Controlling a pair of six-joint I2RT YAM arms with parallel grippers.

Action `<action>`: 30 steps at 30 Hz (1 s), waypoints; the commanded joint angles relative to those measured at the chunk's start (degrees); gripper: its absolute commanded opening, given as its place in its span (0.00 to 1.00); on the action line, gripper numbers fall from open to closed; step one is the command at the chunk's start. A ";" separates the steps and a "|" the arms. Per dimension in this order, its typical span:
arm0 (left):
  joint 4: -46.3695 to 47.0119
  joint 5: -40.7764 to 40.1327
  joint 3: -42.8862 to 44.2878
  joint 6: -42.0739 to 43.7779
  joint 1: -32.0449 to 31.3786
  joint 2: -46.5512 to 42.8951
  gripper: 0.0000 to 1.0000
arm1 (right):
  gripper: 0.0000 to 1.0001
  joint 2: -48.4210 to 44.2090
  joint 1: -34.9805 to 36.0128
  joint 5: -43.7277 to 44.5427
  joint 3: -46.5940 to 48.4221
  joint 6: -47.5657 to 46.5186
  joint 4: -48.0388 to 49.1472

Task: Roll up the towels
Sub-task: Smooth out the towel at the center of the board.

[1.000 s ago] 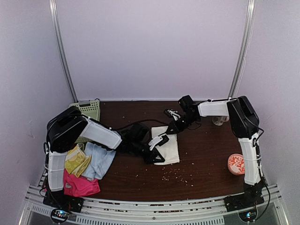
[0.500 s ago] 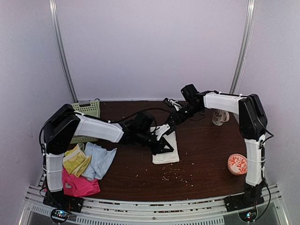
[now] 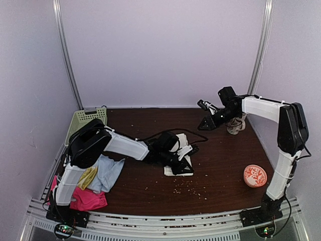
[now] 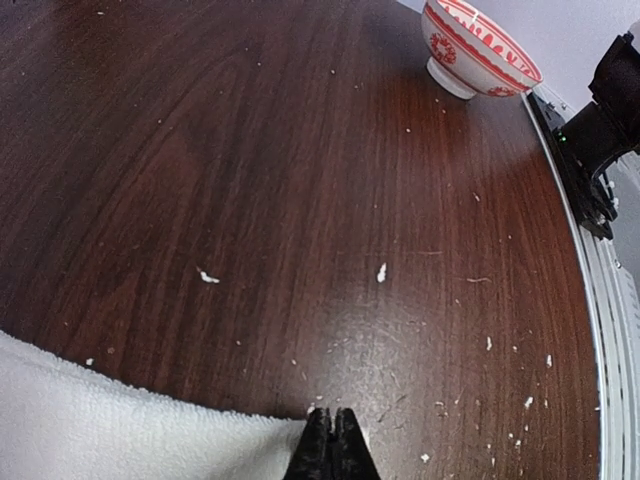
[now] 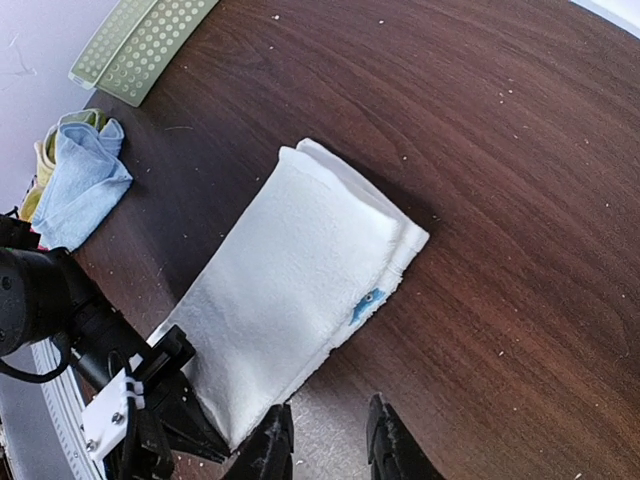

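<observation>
- At the middle of the bench (image 3: 220,165) lay the cream-white towel (image 5: 300,290), folded into a long narrow strip, flat, with no turn of a roll in it yet; its far end showed doubled layers and a small blue tag
- My left jaws were shut tight at the strip's near corner, and from the left wrist view I judged a pinch of cloth was caught between them
- My right jaws stood partly open with nothing between them, up off the bench beyond the towel's far end, near a mug (image 3: 236,128)
- Well apart at my left side, the pale blue towel (image 3: 108,170), the yellow-green towel (image 3: 89,176) and the hot-pink towel (image 3: 88,198) lay in a loose heap, near the green basket (image 3: 90,120); a red-patterned bowl (image 3: 255,175) sat at my right
- I took the step in hand to be setting out the first towel for rolling: it was folded but not rolled, so the task was barely begun
- Next, I judged, the near end wanted turning over onto itself and rolling towards the far end; a one-corner hold would likely skew the roll, so the right jaws ought to take the other near corner or pin the far end
</observation>
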 commanded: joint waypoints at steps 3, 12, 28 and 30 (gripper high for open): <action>-3.39 -1.45 2.65 -2.67 -0.50 -8.82 0.08 | 0.28 -8.65 -1.16 1.12 -0.39 -3.58 -3.97; -14.15 -28.76 -7.01 6.75 -0.89 -28.82 0.17 | 0.43 -21.70 -1.67 1.88 -10.14 -21.11 -9.41; -4.08 -34.90 -37.28 15.02 -4.65 -44.63 0.55 | 0.46 -22.32 23.01 20.90 -28.94 -30.82 7.94; -3.34 -34.49 -40.25 13.69 -4.70 -46.57 0.57 | 0.47 -19.12 26.48 23.60 -28.85 -31.32 8.86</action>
